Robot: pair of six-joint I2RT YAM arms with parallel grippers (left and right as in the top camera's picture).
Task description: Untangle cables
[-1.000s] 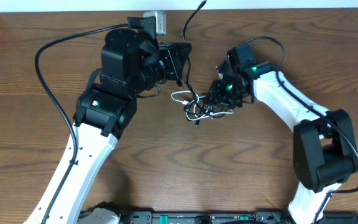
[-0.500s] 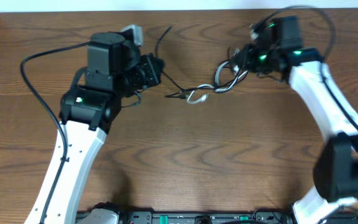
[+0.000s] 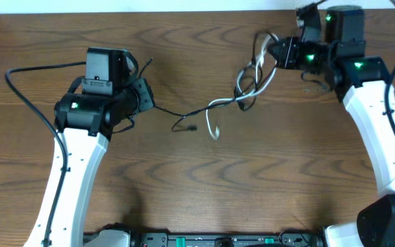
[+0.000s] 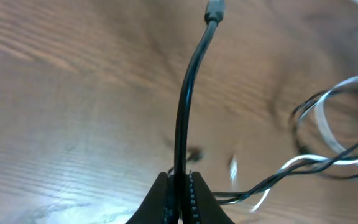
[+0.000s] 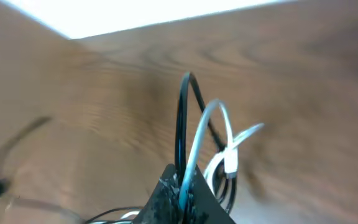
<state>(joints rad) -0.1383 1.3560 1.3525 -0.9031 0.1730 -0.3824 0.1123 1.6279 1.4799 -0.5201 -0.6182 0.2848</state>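
Cables [image 3: 242, 96] ran tangled across the wood-grain table [image 3: 204, 185]: your left gripper [image 4: 180, 188] pinched the thin black cable [image 4: 187, 93], your right gripper [image 5: 182, 186] clamped the glossy white cable [image 5: 199, 134] loop plus black strands.

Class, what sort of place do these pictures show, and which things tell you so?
Probably a robotics lab bench: two robot arms work at a wooden table. The left gripper pinches the black cable, and the right gripper clamps that and the white cable.
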